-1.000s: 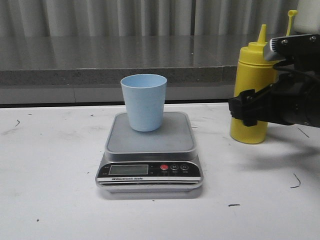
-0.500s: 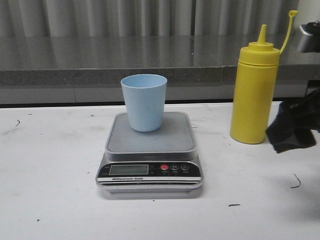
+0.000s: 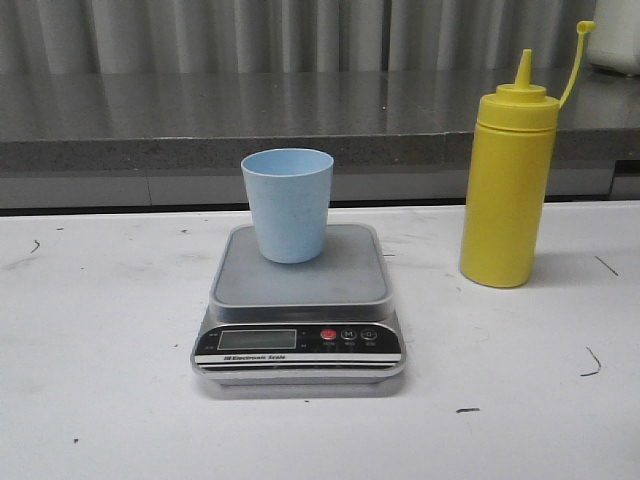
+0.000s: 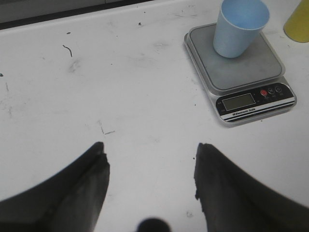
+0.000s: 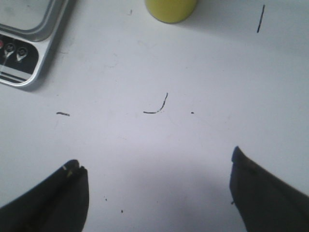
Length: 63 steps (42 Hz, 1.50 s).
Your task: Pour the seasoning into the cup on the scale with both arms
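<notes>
The light blue cup (image 3: pixel 288 204) stands upright on the grey platform of the scale (image 3: pixel 300 268), mid-table. The yellow seasoning bottle (image 3: pixel 508 178) stands upright on the table to the right of the scale, its cap hanging on its tether. Neither arm shows in the front view. My left gripper (image 4: pixel 149 150) is open and empty above bare table, with the scale (image 4: pixel 241 63) and the cup (image 4: pixel 239 26) some way ahead of it. My right gripper (image 5: pixel 154 164) is open and empty above bare table, with the bottle's base (image 5: pixel 171 9) and a corner of the scale (image 5: pixel 29 53) ahead.
A grey stone ledge (image 3: pixel 200 120) runs along the back of the white table (image 3: pixel 100 380), under a ribbed grey wall. A white object (image 3: pixel 615 35) stands on the ledge at the far right. Small dark marks dot the table (image 5: pixel 157 106).
My right gripper, which stood around the seasoning bottle a second ago, has drawn back to the right and left the front view. The bottle stayed standing in place.
</notes>
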Available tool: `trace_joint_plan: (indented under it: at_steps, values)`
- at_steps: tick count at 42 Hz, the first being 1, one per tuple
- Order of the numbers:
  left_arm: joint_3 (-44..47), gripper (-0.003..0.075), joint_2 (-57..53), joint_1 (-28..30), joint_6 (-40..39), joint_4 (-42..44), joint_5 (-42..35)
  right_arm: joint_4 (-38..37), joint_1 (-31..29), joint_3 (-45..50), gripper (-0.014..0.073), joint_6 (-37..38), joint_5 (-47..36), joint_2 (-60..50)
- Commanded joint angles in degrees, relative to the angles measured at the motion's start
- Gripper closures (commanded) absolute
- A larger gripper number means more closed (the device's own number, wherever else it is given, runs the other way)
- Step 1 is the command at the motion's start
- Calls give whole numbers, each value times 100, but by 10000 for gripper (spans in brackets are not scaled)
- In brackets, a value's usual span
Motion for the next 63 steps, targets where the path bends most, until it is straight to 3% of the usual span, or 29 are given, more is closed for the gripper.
trace_joint_plan:
  at_steps: [1, 21, 32, 35, 46, 51, 63]
  values:
    - [-141, 335, 10, 17, -34, -44, -380, 89, -2, -197, -20, -173, 103, -591]
    - [-141, 335, 10, 17, -34, -44, -387, 89, -2, -197, -20, -173, 1454, -2503]
    - [-141, 335, 10, 17, -34, -44, -428, 89, -2, -197, -13, -173, 1238, -2909]
    - [-141, 353, 10, 17, -34, -44, -400, 89, -2, -192, 41, -173, 1203, -2909]
    - [-141, 641, 10, 17, -34, -44, -374, 89, -2, -187, 524, -173, 1076, -2909]
    - [-141, 739, 10, 17, -34, -44, -374, 89, -2, -187, 686, -173, 1062, -2909]
    - [-141, 740, 10, 17, -34, -44, -374, 89, -2, -187, 711, -173, 1135, -2909]
